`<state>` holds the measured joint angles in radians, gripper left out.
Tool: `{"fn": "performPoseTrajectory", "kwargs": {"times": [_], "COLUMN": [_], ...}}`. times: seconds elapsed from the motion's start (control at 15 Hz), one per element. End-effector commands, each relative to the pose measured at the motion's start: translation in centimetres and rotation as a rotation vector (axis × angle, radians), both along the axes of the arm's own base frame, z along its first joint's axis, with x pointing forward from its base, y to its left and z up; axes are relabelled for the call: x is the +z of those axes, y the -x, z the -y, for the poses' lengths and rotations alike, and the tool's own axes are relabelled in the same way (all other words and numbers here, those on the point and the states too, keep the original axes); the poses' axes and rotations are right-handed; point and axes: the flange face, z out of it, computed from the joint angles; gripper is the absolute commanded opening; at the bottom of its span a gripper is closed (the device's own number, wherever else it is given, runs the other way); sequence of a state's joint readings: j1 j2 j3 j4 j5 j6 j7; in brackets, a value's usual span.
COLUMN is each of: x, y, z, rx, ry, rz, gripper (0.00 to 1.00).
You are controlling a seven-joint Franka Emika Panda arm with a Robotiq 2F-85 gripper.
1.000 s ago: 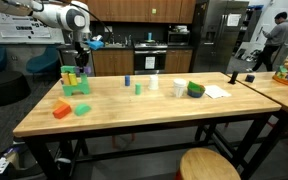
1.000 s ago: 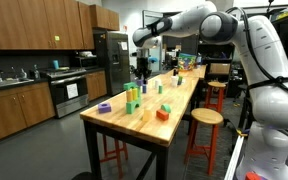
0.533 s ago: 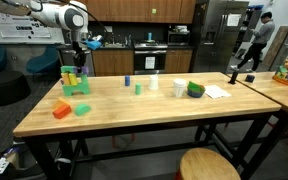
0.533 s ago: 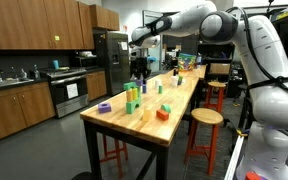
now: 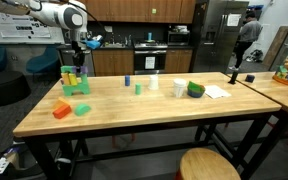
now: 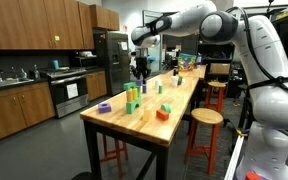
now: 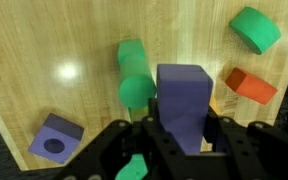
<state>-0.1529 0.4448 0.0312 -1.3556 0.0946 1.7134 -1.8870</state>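
Note:
My gripper [image 7: 182,132] is shut on a long purple-blue block [image 7: 182,100], which lies level between the two black fingers. Below it in the wrist view lie a green cylinder [image 7: 134,75], a purple block with a hole [image 7: 56,140], an orange-red block [image 7: 249,85] and a green disc [image 7: 256,28] on the wooden table. In both exterior views the gripper [image 5: 81,56] [image 6: 139,65] hangs above a small stack of green and yellow blocks [image 5: 74,81] [image 6: 132,99] at one end of the table. The held block is hard to make out there.
More pieces lie on the long wooden table [image 5: 144,120]: an orange block [image 5: 61,110], a green block [image 5: 82,108], a white cup [image 5: 153,83], a green bowl [image 5: 195,90] and paper [image 5: 216,91]. A round stool [image 5: 209,165] stands at the near edge, more stools [image 6: 206,117] along the side.
The arm and the blocks stand as before. Only a person in the far background has walked leftwards.

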Motion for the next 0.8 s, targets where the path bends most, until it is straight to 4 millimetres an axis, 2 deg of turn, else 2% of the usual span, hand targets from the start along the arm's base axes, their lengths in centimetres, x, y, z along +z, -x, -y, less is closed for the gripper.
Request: {"fn": "performPoseTrajectory", "kwargs": {"times": [0.0, 0.73], "x": [0.6, 0.2], "y": [-0.3, -1.5], "z": [-0.1, 0.3], "rx": [0.024, -0.045], "ry": [0.016, 0.021], "rz": [0.0, 0.029], "gripper": [0.16, 0.16]}}
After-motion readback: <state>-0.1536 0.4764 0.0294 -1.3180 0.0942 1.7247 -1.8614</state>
